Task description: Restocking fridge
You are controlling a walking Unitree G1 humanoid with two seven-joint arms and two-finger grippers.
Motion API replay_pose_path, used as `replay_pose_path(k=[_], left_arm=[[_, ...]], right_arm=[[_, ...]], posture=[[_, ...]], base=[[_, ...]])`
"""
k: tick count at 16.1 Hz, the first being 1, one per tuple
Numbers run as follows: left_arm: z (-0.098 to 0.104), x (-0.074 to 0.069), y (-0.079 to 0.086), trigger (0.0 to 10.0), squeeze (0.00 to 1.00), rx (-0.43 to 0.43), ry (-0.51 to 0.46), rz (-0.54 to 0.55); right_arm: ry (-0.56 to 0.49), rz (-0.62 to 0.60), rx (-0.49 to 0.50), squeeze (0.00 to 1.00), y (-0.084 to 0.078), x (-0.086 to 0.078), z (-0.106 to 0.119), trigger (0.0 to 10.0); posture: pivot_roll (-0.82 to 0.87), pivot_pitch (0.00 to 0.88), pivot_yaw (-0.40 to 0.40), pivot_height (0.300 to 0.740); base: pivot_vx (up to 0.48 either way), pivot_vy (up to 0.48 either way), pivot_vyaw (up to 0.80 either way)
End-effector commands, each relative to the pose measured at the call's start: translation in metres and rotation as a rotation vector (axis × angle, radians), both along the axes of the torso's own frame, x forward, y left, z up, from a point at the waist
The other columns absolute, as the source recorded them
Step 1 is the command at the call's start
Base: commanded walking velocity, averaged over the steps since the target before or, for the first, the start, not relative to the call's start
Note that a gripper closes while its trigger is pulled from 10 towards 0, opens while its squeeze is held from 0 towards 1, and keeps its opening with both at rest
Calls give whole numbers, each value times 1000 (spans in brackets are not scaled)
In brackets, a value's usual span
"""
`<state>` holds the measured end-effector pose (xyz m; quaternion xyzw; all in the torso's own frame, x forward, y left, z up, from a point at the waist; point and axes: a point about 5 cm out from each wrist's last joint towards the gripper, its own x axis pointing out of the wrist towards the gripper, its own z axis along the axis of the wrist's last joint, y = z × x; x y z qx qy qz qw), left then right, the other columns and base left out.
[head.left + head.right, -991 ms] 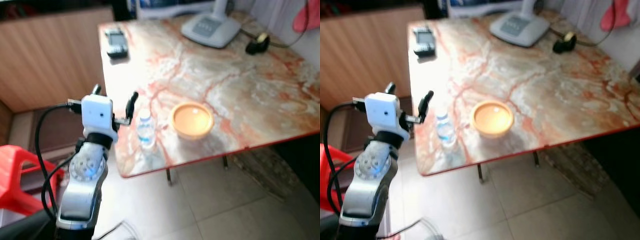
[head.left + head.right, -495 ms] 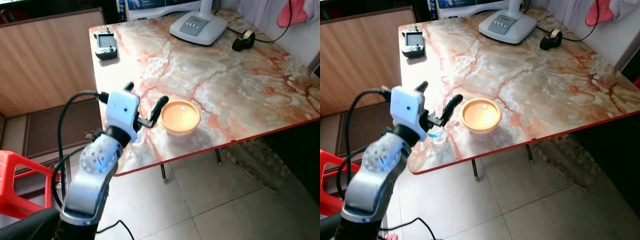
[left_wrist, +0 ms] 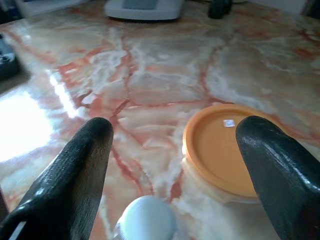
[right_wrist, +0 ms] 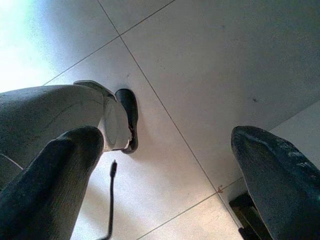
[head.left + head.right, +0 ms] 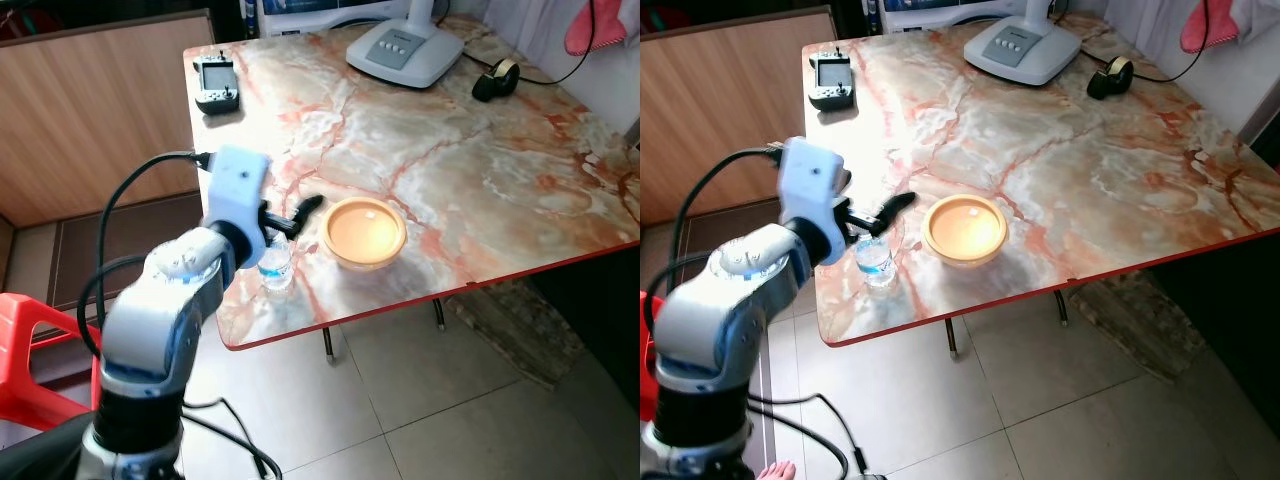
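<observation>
Left wrist view: our left gripper [image 3: 172,165] spread wide above the bottle [image 3: 145,219] cap, touching nothing. Bottle upright near the table [image 5: 500,180] front edge, bowl [image 5: 364,231] just beside it. Farther: handset [image 5: 215,83], lamp base [image 5: 404,52]. Right gripper [image 4: 165,165] open over floor tiles.

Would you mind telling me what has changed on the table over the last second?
The left pincer has come in from the table's edge and now hangs open over the small water bottle, one finger to each side of the cap, not yet gripping. The camera shifted too. The bottle, the orange-lidded bowl beside it and the handheld device at the far corner stayed put. The right pincer hangs open over the floor.
</observation>
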<state>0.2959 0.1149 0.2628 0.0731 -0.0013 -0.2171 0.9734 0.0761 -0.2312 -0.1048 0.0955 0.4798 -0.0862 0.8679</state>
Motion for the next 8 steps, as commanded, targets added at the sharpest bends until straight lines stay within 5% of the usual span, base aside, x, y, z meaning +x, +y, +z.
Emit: replay_pose_path(k=[1,8], left_arm=[[6,-4,-3,10000,0,39,4,-31],[6,3,6,10000,0,138,144,12]], right_arm=[[38,-3,6,0,1,-10,-3,10000],[38,4,4,0,0,-8,-2,10000]], posture=[[232,174,-13,740],[237,178,-18,740]], base=[[0,0,0],[0,0,0]])
